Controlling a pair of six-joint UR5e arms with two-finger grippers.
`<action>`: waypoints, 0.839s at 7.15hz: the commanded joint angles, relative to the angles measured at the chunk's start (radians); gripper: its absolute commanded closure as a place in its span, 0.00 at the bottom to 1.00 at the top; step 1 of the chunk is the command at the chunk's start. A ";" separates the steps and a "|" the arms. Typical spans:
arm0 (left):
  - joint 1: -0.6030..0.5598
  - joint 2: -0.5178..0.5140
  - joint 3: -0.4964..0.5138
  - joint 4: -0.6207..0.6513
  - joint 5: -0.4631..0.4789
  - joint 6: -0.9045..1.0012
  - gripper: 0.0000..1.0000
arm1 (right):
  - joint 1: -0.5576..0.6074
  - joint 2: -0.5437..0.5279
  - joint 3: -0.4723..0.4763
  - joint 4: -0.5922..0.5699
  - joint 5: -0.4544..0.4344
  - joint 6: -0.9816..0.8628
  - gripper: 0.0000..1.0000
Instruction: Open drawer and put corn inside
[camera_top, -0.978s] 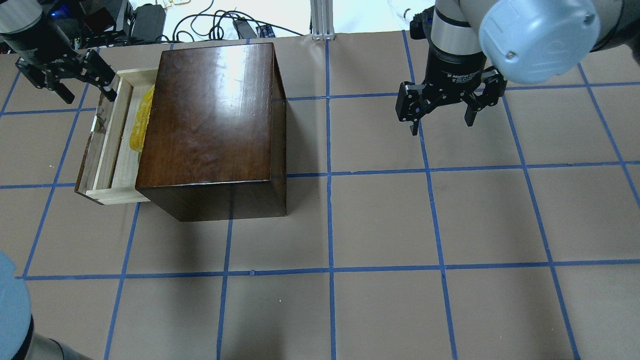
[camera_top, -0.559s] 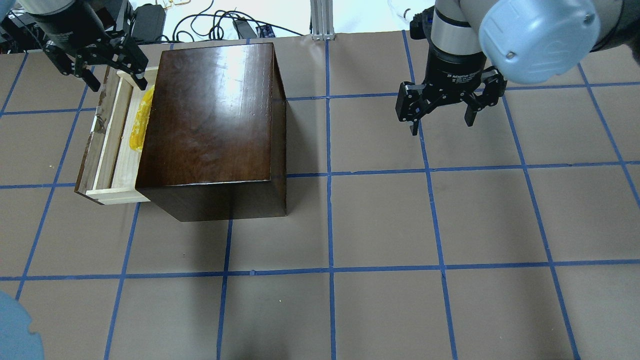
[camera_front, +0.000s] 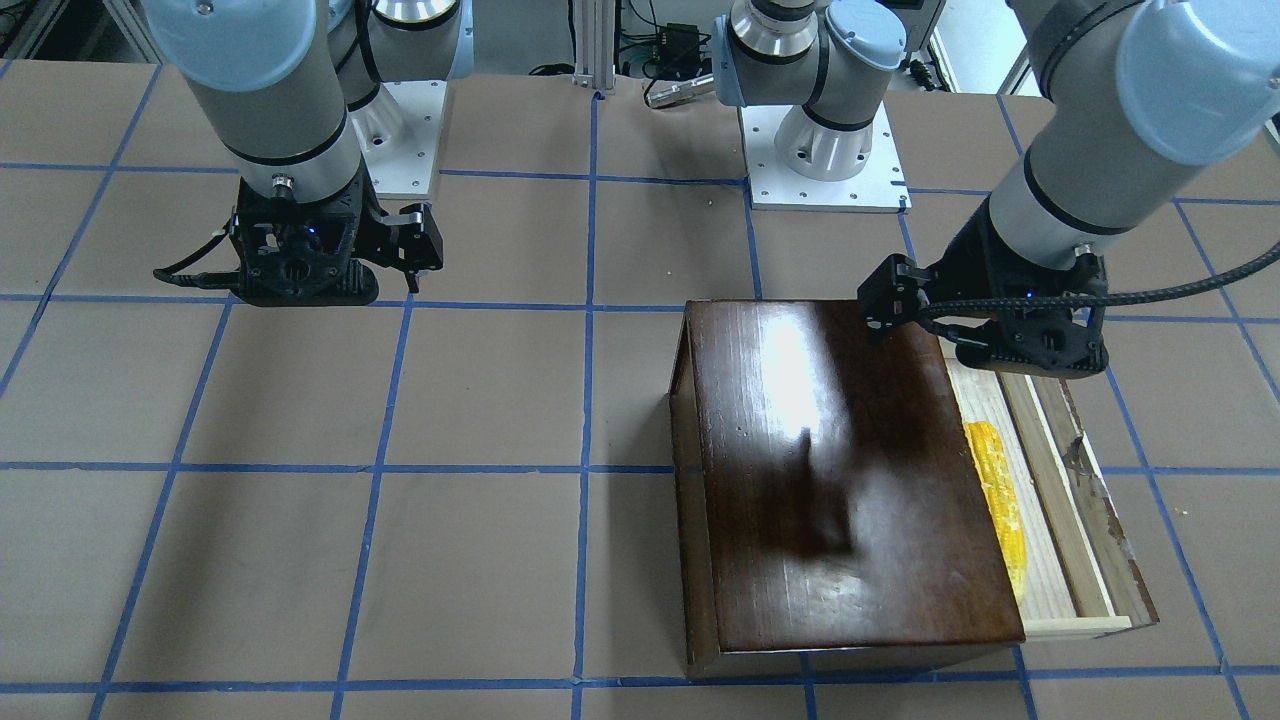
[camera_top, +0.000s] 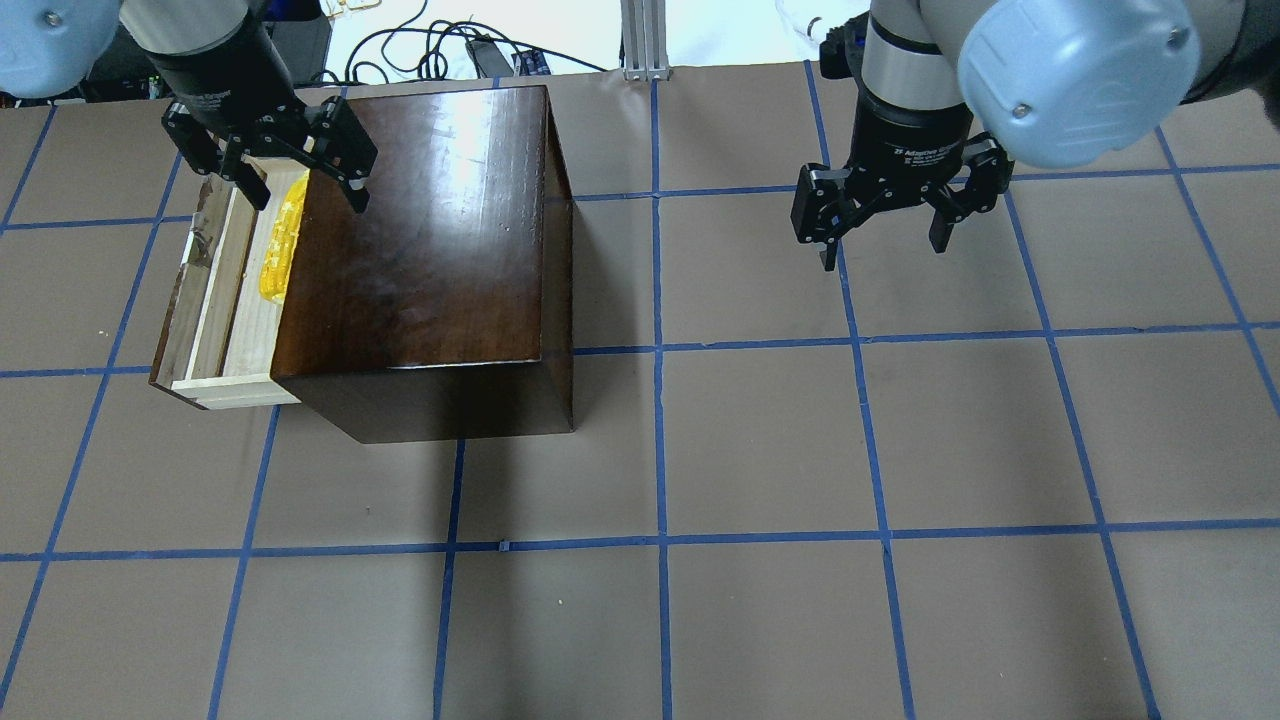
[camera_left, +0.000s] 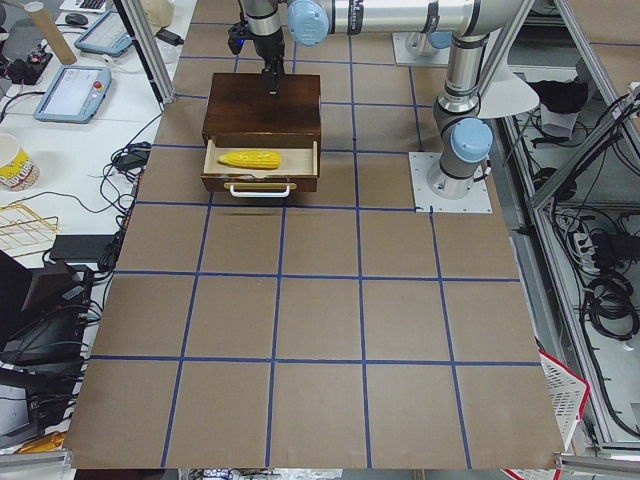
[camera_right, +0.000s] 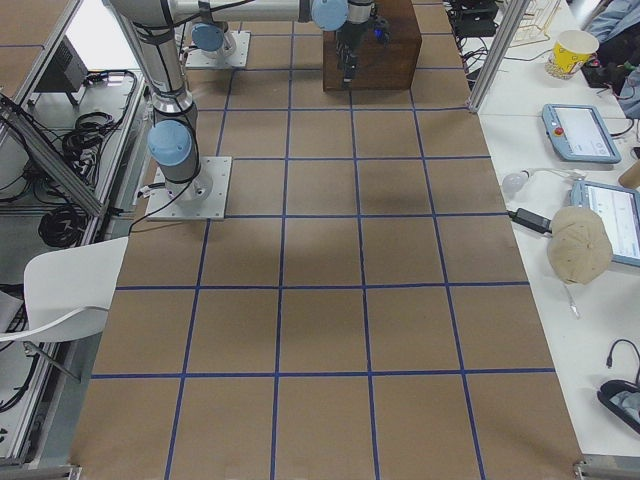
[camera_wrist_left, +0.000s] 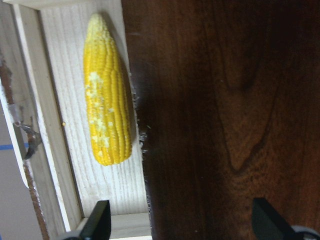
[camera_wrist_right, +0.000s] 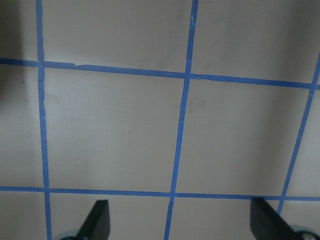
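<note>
The dark-brown box (camera_top: 430, 230) stands at the table's far left. Its pale wooden drawer (camera_top: 215, 290) is pulled out to the left, with the whitish handle (camera_left: 260, 190) on its front panel. The yellow corn (camera_top: 280, 245) lies lengthwise inside the drawer, and it also shows in the front view (camera_front: 1000, 505) and the left wrist view (camera_wrist_left: 107, 95). My left gripper (camera_top: 305, 195) is open and empty, hovering over the drawer's far end and the box's edge, above the corn. My right gripper (camera_top: 885, 250) is open and empty above bare table at the far right.
Cables and power bricks (camera_top: 450, 50) and an aluminium post (camera_top: 645, 40) lie beyond the table's far edge. Blue tape lines grid the brown table. The arm bases (camera_front: 825, 150) stand on the robot's side of the table.
My left gripper has moved right, from beside the drawer's far left corner to over the drawer's far end and the box edge. The corn, drawer and right arm have not moved.
</note>
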 joint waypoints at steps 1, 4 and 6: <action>-0.031 0.021 -0.026 0.006 -0.010 -0.062 0.00 | 0.000 0.000 0.000 0.000 0.000 0.000 0.00; -0.034 0.086 -0.100 0.012 -0.001 -0.060 0.00 | 0.000 0.000 0.000 0.000 0.000 0.000 0.00; -0.049 0.123 -0.166 0.046 -0.001 -0.077 0.00 | 0.000 0.000 0.000 0.000 0.000 0.000 0.00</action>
